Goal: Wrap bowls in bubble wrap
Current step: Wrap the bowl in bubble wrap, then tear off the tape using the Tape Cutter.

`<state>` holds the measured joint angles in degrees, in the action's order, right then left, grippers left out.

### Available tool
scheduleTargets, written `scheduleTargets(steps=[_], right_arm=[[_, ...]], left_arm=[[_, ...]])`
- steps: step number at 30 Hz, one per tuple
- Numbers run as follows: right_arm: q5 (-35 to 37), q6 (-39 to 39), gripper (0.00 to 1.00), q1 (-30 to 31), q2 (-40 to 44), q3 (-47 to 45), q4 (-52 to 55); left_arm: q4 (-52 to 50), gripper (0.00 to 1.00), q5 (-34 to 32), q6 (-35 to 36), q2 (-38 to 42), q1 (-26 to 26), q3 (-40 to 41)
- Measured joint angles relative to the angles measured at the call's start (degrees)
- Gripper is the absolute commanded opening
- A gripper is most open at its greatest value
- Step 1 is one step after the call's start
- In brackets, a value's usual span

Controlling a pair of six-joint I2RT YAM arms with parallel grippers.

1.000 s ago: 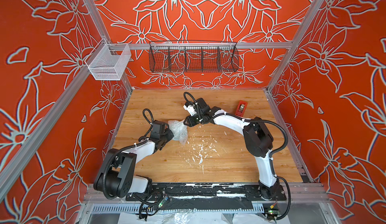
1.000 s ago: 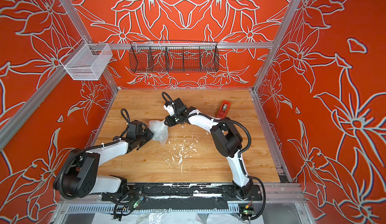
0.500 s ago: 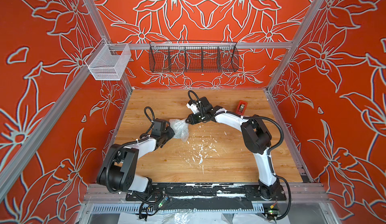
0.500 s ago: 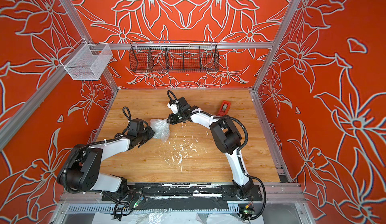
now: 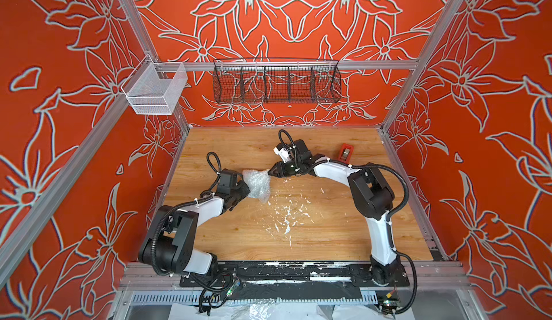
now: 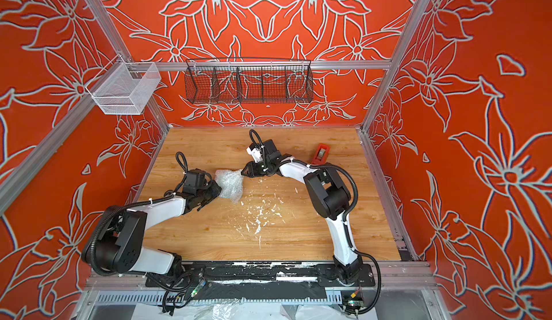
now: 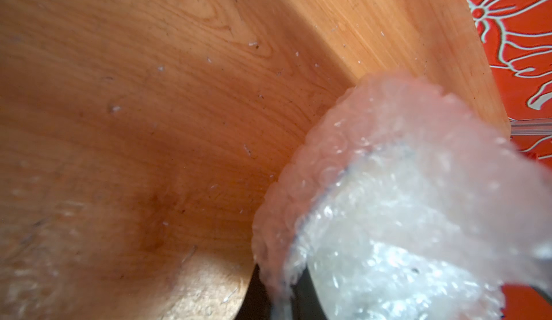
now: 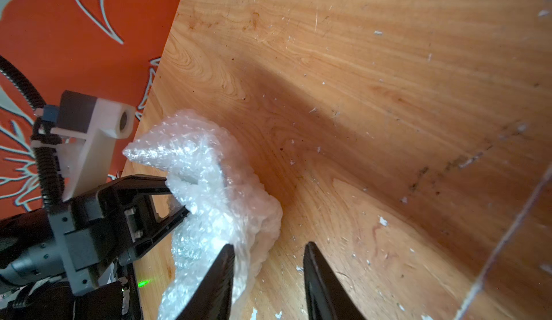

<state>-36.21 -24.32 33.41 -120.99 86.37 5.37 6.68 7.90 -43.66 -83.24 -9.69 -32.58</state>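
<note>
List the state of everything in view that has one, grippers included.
left gripper: shut, pinching the bubble wrap.
right gripper: open, the wrap's loose tail draped against it.
bubble wrap: bunched into a bundle around the bowl.
bowl: covered; only a dark curved edge shows through.
red tape dispenser: standing on the table, apart from both grippers.

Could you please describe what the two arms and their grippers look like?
Both the left arm and the right arm have glossy white link shells between bulky black joint housings. Black corrugated cables loop along them, held by white zip ties. The right gripper has dark, tapering, pointed jaws; the left gripper is black-framed, with a white camera mount at its wrist.
</note>
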Motion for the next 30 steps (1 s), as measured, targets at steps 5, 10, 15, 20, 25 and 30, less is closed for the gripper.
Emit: scheduleTargets(steps=[5, 10, 15, 20, 25, 30], right_arm=[[0.5, -0.4, 0.41, -0.5, 2.5, -2.2, -0.3], [0.7, -1.0, 0.42, -1.2, 5.4, -4.6, -1.0], [0.8, -1.2, 0.42, -1.6, 6.8, -5.0, -1.5], [1.9, -1.3, 0.42, -2.3, 10.0, -8.1, -1.3], [7.5, -1.9, 0.42, -6.5, 17.3, -12.4, 2.1], [14.3, -4.8, 0.42, -16.8, 27.3, -19.5, 3.3]], left_arm=[[-0.1, 0.04, 0.0, 0.0, 0.0, 0.0, 0.0], [-0.4, 0.03, 0.0, 0.2, 0.0, 0.0, -0.2], [-1.0, 0.03, 0.1, 0.3, 0.0, 0.0, -0.4], [-1.4, 0.03, 0.2, 0.4, 0.0, 0.0, -0.6], [-2.0, 0.03, 0.3, 0.9, 0.1, 0.0, -0.8], [-3.8, 0.04, 0.7, 2.3, 0.6, 0.0, -1.2]])
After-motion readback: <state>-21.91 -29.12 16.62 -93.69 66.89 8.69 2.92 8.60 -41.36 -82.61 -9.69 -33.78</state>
